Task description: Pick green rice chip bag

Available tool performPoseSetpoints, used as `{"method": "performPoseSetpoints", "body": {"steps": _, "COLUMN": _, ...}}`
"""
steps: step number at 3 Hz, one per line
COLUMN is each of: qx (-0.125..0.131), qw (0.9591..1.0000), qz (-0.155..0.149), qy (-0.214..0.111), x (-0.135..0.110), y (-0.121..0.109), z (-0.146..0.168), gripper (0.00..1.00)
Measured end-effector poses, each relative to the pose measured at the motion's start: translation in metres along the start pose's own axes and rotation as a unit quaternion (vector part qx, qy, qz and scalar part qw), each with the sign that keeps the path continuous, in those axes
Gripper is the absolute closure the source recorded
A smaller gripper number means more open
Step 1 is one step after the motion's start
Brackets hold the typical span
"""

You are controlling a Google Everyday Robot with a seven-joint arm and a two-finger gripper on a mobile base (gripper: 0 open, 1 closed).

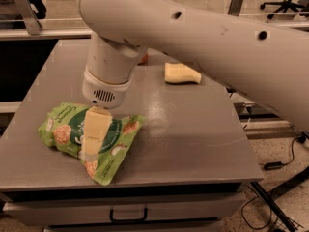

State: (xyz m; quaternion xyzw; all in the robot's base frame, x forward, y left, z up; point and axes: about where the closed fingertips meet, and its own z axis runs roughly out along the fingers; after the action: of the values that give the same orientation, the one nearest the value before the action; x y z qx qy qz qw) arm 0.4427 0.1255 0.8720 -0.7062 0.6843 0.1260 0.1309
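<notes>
The green rice chip bag (63, 130) lies flat on the grey table (193, 129) near its front left corner. It is crinkled light green with a dark green oval and pictures of round chips. My gripper (95, 135) hangs from the big white arm (193, 28) at a slight tilt over the middle of the bag and hides part of the oval. Whether it touches the bag cannot be told.
A pale yellow sponge block (182, 73) lies at the back right of the table. A sliver of an orange can (143, 58) shows behind the arm. A drawer handle (128, 215) sits under the front edge. Cables (275, 164) lie on the floor to the right.
</notes>
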Motion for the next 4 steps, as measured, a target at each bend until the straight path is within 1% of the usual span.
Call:
{"method": "performPoseSetpoints", "body": {"steps": 1, "qx": -0.022, "qw": 0.9998, "qz": 0.003, "qy": 0.001, "x": -0.012, "y": 0.006, "z": 0.019, "gripper": 0.02}}
{"method": "performPoseSetpoints", "body": {"steps": 2, "qx": -0.031, "qw": 0.9995, "qz": 0.007, "qy": 0.003, "x": -0.016, "y": 0.009, "z": 0.029, "gripper": 0.25}}
{"method": "performPoseSetpoints", "body": {"steps": 3, "qx": -0.045, "qw": 0.9989, "qz": 0.011, "qy": -0.004, "x": -0.016, "y": 0.006, "z": 0.03, "gripper": 0.56}}
{"method": "performPoseSetpoints", "body": {"steps": 4, "qx": -0.051, "qw": 0.9985, "qz": 0.003, "qy": -0.021, "x": -0.018, "y": -0.001, "z": 0.013, "gripper": 0.87}}
